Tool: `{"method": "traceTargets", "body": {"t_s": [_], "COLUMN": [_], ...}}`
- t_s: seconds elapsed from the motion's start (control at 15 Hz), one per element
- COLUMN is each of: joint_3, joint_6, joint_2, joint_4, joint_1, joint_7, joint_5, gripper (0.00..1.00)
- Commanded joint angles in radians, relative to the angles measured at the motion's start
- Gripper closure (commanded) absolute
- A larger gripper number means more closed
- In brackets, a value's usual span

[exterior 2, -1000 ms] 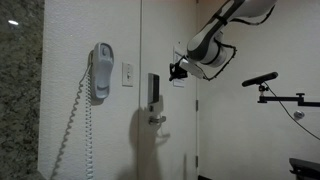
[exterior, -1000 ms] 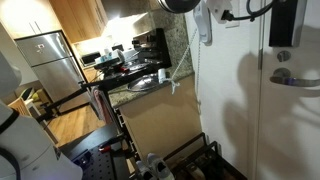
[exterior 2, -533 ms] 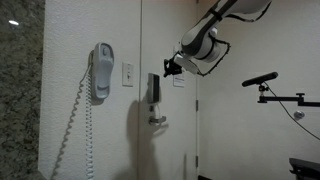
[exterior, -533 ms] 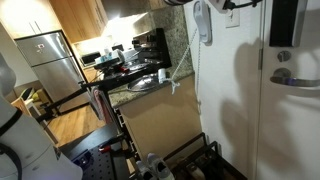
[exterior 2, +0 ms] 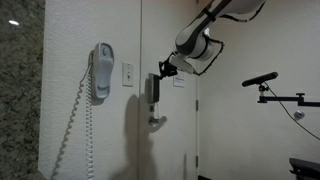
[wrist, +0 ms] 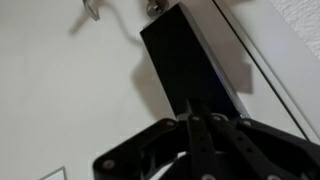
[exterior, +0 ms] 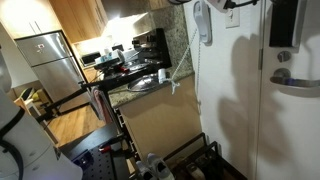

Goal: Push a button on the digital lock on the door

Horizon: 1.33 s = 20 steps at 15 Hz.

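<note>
Compared with the frame one second earlier, the gripper point(exterior 2: 161, 70) has travelled across the door point(exterior 2: 172, 150) toward the digital lock point(exterior 2: 153, 88). The open gap visible between them at that time has closed to near contact. This indicates that the approach phase is essentially complete and that only the final press appears to remain. In an exterior view the lock is mounted on the door directly above the lever handle point(exterior 2: 157, 120), with the white handset point(exterior 2: 101, 72) and switch plate point(exterior 2: 127, 73) well apart at 9 o'clock. The gripper tip sits at the 1 o'clock corner of the panel, touching or just beside its upper edge; actual contact cannot be confirmed. In the wrist view the glossy black face of the lock fills the area at 12 o'clock from the fingertips, so the panel lies straight ahead of the tool. The fingers appear drawn together into a single narrow point, holding nothing. No individual buttons can be resolved on the dark face. A short, straight advance is judged sufficient.
</note>
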Motion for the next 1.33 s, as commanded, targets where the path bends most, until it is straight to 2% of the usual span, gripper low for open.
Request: {"method": "traceTargets", "body": {"t_s": [0.0,0.07,1.27], "joint_3": [-0.044,-0.014,-0.027], "joint_6": [-0.071,-0.024,-0.036], "joint_2": [0.037,0.014,0.044], "joint_4": [0.067,0.020,0.051], "joint_1": [0.038,0.014,0.022], "joint_7": [0.039,0.001,0.000], "joint_5": [-0.011,0.000,-0.003], "gripper": [1.00,0.99,1.00]}}
